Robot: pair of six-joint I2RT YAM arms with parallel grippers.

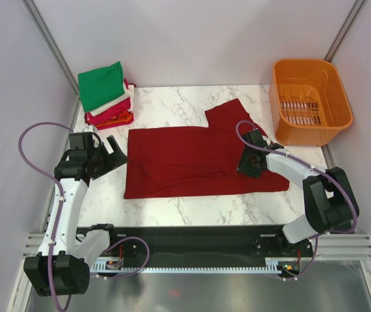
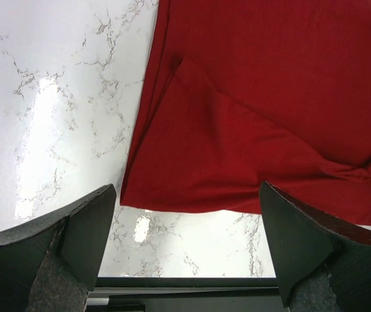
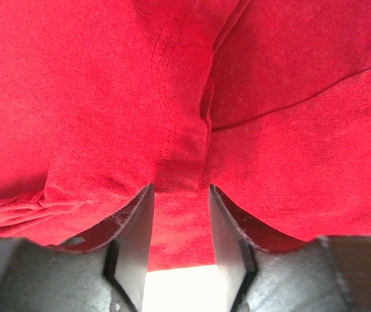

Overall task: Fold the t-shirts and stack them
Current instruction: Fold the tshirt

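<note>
Slippage looms if the right gripper (image 3: 179,190), jaws still partly open over the dark red t-shirt (image 1: 185,162), tugs while the left gripper (image 2: 188,195) gapes open.

White marble-patterned table (image 1: 191,211) enclosed by plain pale walls (image 1: 204,39), evenly lit

White-and-black arms (image 1: 68,203), purple cables (image 1: 21,140)

Bright overhead light glares off the sharp marble tabletop (image 2: 39,123).
</note>
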